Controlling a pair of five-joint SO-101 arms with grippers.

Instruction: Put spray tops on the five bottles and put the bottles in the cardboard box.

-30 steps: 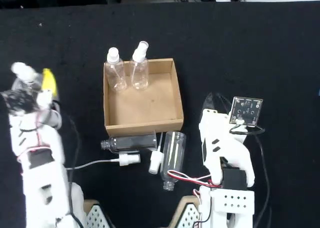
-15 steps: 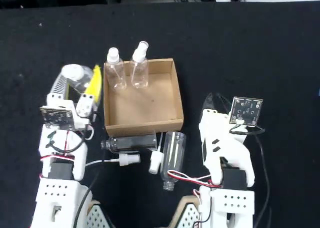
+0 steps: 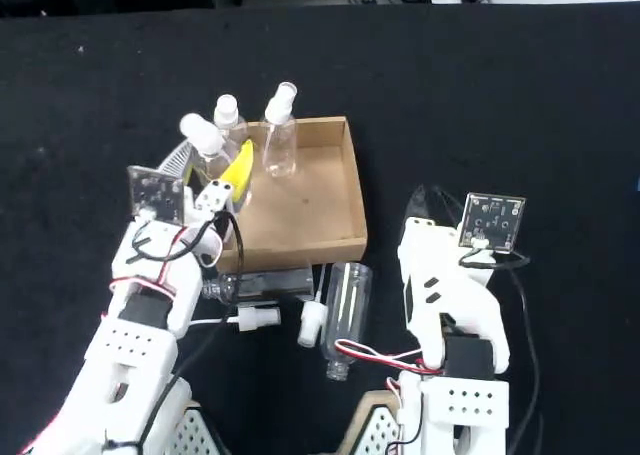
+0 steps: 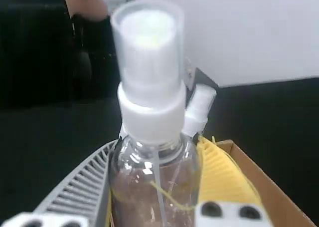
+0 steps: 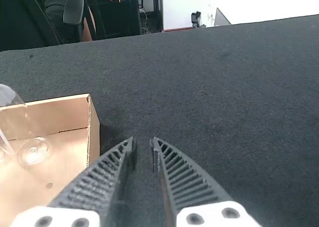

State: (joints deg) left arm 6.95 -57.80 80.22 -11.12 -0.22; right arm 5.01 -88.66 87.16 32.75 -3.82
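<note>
My left gripper (image 3: pixel 212 161) is shut on a clear bottle with a white spray top (image 3: pixel 204 137), held upright over the left wall of the cardboard box (image 3: pixel 300 247). In the left wrist view this held bottle (image 4: pixel 149 117) stands between the grey and yellow fingers, with the box rim (image 4: pixel 259 189) just beyond. Two capped bottles (image 3: pixel 280 127) stand in the box's far left corner. On the table in front of the box lie two uncapped bottles (image 3: pixel 265 283) (image 3: pixel 346 313) and two loose spray tops (image 3: pixel 256 318) (image 3: pixel 312 321). My right gripper (image 3: pixel 425 203) (image 5: pixel 142 143) is shut and holds nothing, right of the box (image 5: pixel 60 116).
Black cloth covers the table. Open room lies right of the box and behind it. A thin dip tube runs left from one loose spray top (image 3: pixel 190 325). The arm bases stand at the front edge.
My left arm has swung from the far left of the table to the box, carrying the capped bottle over its left wall. The right arm has not moved.
</note>
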